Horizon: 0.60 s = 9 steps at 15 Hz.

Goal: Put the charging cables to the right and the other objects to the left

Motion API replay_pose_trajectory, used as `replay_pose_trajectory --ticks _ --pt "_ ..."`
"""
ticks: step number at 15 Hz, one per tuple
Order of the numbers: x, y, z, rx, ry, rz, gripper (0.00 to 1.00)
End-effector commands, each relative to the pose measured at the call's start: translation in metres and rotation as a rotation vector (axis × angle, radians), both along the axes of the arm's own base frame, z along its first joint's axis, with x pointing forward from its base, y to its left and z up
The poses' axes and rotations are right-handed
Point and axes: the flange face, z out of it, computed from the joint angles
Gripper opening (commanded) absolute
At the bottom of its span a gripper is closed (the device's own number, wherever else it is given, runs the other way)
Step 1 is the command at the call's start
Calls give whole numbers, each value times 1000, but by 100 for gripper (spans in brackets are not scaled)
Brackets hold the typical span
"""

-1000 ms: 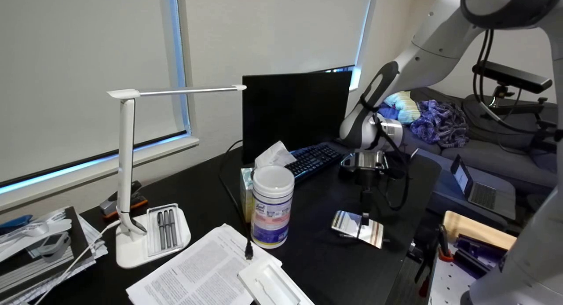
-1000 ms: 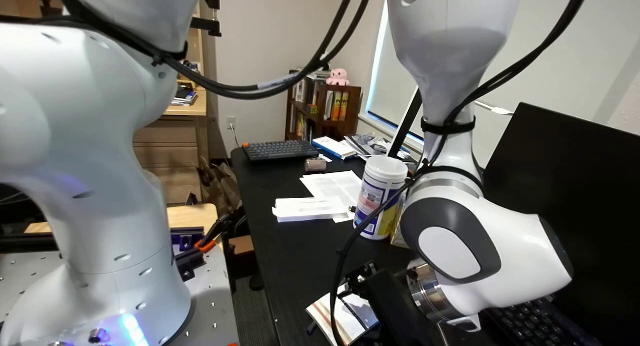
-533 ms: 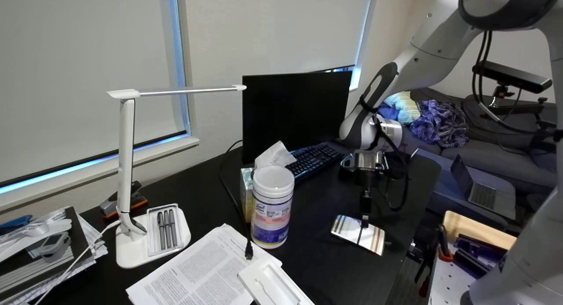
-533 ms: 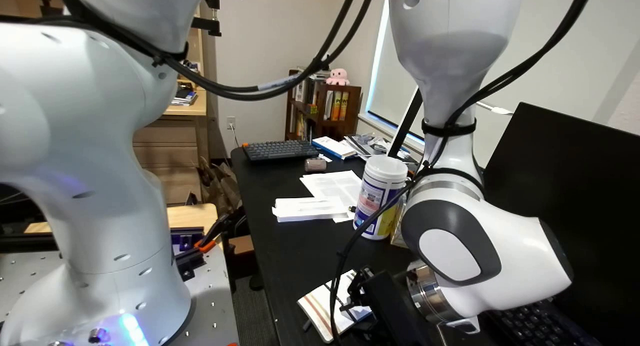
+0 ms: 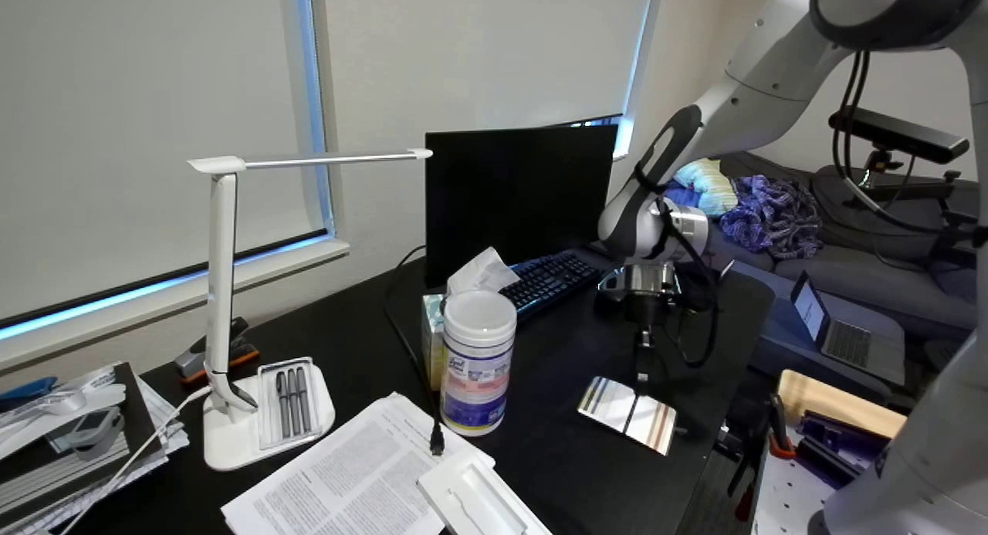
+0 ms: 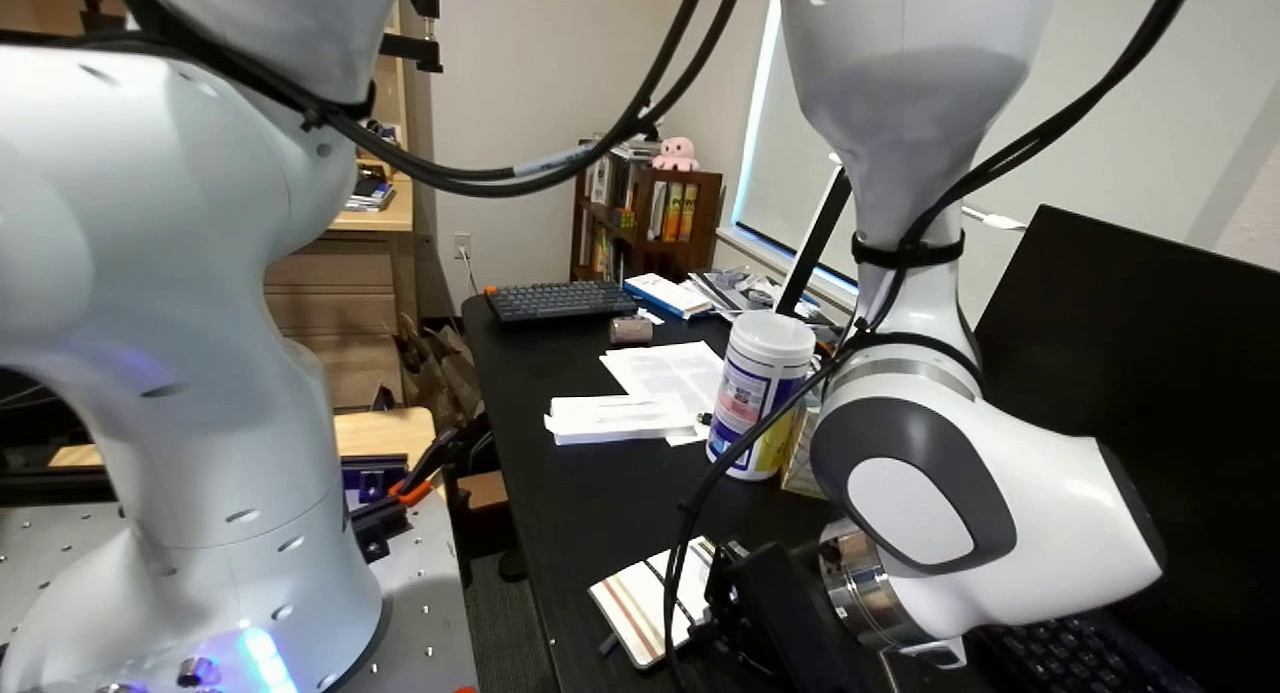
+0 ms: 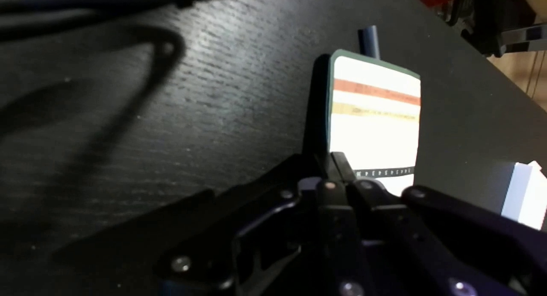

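A flat, rounded rectangular slab (image 7: pixel 374 133), white with red, yellow and dark stripes like a small notebook, lies on the black desk; it is among the other objects. Both exterior views show it too, the slab (image 5: pixel 614 405) below the wrist and the slab (image 6: pixel 640 601) beside the arm. A dark pen-like rod (image 7: pixel 371 42) pokes out at its far end. My gripper (image 7: pixel 335 159) is shut with its fingertips together at the slab's long edge; the thin edge is between them. In an exterior view the gripper (image 5: pixel 642 379) points down there. A charging cable lies beside the wipes tub.
A wipes tub (image 5: pixel 478 365) stands before a tissue box (image 5: pixel 431 342), with a keyboard (image 5: pixel 552 279) and monitor (image 5: pixel 517 203) behind. Papers (image 5: pixel 347 465), a white box (image 5: pixel 478 496) and a lamp (image 5: pixel 222 280) stand farther along the desk. A black cord (image 5: pixel 401 330) crosses it.
My gripper has shut. The slab has turned and shifted a little, toward the left in an exterior view, and now lies more out from under the fingers.
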Motion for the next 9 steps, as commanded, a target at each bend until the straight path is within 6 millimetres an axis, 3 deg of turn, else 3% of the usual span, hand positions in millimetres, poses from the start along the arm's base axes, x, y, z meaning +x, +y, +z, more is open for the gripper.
replay_pose_trajectory --ticks 1,5,9 --pt "-7 -4 26 32 -39 22 4" --pt "-2 -28 57 -27 -124 -50 3" --pt "4 -65 92 -62 -199 -159 3"
